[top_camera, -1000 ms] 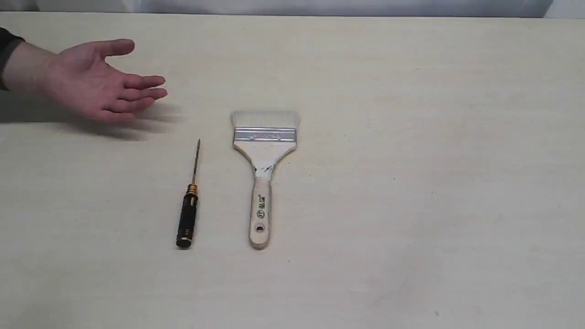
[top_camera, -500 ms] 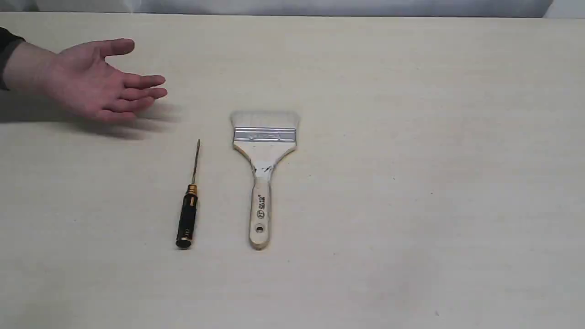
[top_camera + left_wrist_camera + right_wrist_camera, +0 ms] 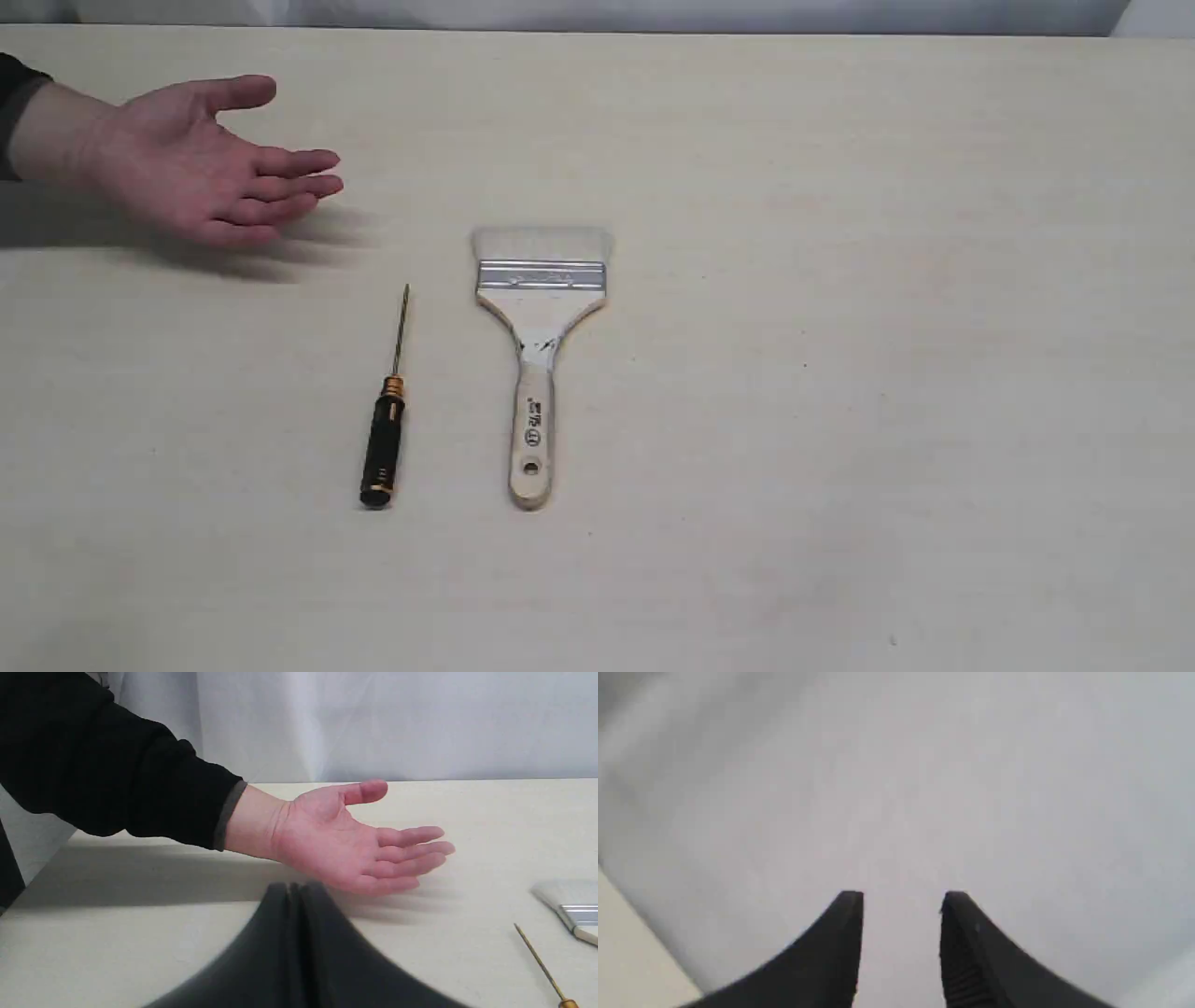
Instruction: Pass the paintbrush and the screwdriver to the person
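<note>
The paintbrush point(image 3: 540, 350) lies flat mid-table, pale bristles toward the far side, wooden handle toward the near edge; its bristle corner point(image 3: 567, 900) shows in the left wrist view. Left of it lies the screwdriver point(image 3: 386, 420), black handle near, thin shaft point(image 3: 537, 961) pointing away. The person's open hand point(image 3: 196, 168) hovers palm up at the far left, also seen as hand point(image 3: 355, 840) with a dark sleeve. My left gripper point(image 3: 295, 887) is shut and empty, just short of that hand. My right gripper point(image 3: 903, 898) is open, facing a grey backdrop. Neither gripper appears in the exterior view.
The pale wooden table point(image 3: 887, 327) stretches wide to the right of the brush. A white-grey curtain point(image 3: 373, 718) hangs behind the far table edge. The person's black sleeve point(image 3: 117, 765) reaches in from one side.
The person's hand has shifted very slightly; the brush and screwdriver have not moved.
</note>
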Available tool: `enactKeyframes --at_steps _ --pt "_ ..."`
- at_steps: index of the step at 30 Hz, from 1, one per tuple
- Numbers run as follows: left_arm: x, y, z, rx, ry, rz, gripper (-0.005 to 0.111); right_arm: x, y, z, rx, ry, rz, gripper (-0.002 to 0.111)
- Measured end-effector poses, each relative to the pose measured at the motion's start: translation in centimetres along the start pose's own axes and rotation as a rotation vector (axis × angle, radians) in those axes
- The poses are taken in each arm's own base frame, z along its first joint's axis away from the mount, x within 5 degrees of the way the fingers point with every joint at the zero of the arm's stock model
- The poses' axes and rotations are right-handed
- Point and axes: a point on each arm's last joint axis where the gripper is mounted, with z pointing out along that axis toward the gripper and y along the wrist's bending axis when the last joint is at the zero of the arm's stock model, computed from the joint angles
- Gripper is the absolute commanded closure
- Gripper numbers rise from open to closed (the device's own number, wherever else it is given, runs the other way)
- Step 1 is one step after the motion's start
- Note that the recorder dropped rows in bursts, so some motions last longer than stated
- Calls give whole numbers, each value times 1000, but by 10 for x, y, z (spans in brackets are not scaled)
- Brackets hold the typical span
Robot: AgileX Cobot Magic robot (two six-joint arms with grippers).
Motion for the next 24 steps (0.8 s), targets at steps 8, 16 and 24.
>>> enactKeyframes --at_steps 8,16,24 --pt "0 0 0 0 0 0 107 77 -7 45 84 500 -76 77" --pt "0 0 0 0 0 0 107 139 39 87 55 774 567 52" --pt "0 0 0 0 0 0 107 114 134 143 -258 897 731 50"
